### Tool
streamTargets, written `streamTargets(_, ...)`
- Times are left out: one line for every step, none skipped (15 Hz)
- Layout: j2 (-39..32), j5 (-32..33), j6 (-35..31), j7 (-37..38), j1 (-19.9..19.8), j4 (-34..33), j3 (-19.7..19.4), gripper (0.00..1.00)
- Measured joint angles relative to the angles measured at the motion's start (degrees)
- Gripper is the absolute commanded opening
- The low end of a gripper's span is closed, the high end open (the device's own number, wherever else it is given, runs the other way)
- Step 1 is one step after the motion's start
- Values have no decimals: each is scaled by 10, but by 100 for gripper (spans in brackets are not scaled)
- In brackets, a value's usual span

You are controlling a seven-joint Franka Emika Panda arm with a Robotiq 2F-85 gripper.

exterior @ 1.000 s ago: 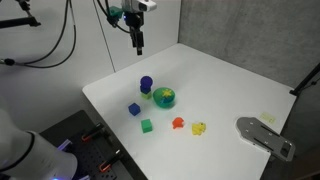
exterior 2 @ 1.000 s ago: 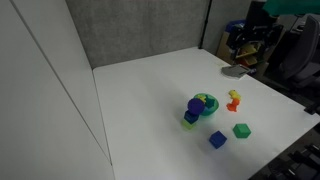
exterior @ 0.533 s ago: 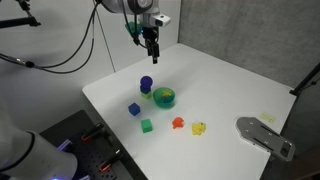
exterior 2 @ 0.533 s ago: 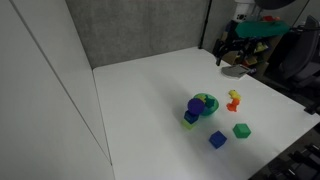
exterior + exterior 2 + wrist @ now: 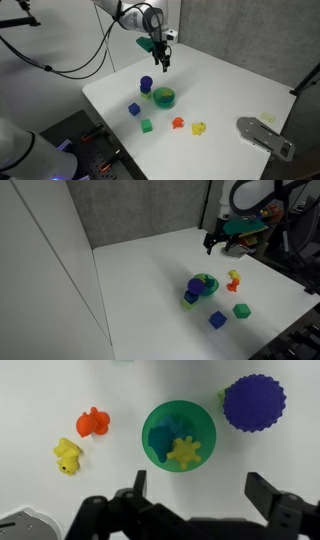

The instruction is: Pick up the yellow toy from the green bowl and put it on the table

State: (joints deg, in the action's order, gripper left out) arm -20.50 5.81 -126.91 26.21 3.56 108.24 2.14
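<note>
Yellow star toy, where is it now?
In the wrist view the yellow toy lies inside the green bowl beside a blue toy, with a purple ball just outside the rim.

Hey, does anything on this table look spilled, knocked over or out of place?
Nothing stands out. The green bowl sits upright with the yellow toy inside, and the orange toy rests on the table nearby.

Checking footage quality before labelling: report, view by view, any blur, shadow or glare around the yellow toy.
Wrist view: the yellow toy is sharp and evenly lit in the green bowl, no glare; the claw at the bottom edge is dark and soft. Both exterior views: even light, but the toy's shape is too tiny to make out.
</note>
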Motion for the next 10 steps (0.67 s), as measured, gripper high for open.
streamTargets(-16,1,-5,-12,1,-11,-3,100)
streamTargets(-33,2,-8,-22,2,-23,-7,100)
streamTargets(-50,4,-12,-29,3,-36,-12,100)
streamTargets(-66,4,-15,-34,3,-49,-15,100)
streamTargets(-82,4,-17,-40,3,-62,-18,100)
streamTargets(-99,4,-19,-43,4,-75,-21,100)
streamTargets(-117,4,-21,-46,4,-88,-24,100)
streamTargets(-135,4,-22,-49,4,-102,-25,100)
streamTargets(-152,4,-23,-50,5,-116,-27,100)
streamTargets(-171,4,-23,-51,6,-130,-27,100)
